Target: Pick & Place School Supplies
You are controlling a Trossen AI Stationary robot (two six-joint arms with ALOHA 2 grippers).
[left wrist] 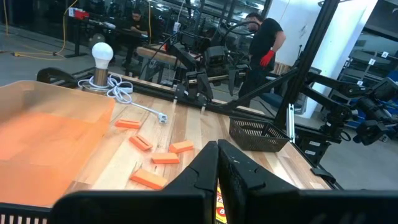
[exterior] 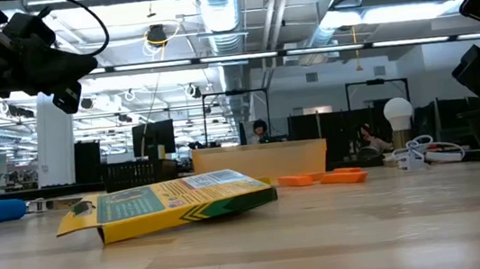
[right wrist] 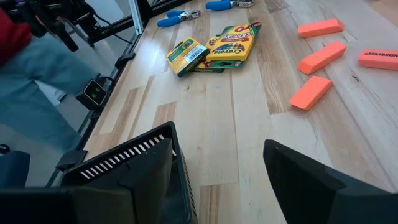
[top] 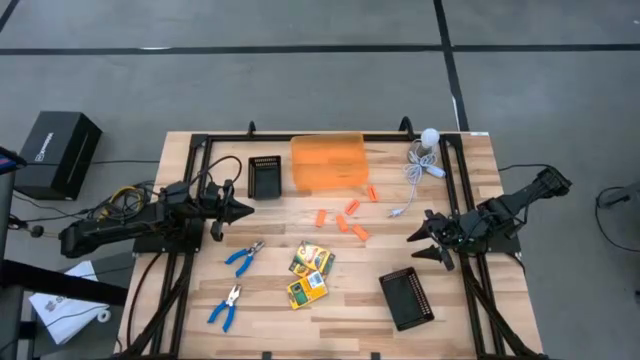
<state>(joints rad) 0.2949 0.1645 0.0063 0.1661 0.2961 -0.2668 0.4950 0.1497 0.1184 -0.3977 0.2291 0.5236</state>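
Left gripper (top: 243, 210) jaws pressed together, right gripper (top: 422, 244) jaws spread, both empty above the tabletop (top: 350, 310); 2 crayon boxes (top: 311, 260) between them.

Wooden table (top: 200, 300); crayon boxes (top: 310, 275); pliers (top: 243, 257)

On the table (top: 480, 310), the crayon boxes (top: 309, 274) lie at centre, the pliers (top: 236, 280) to their left, the sticks (top: 346, 218) behind them, one tray (top: 406, 298) to their right.
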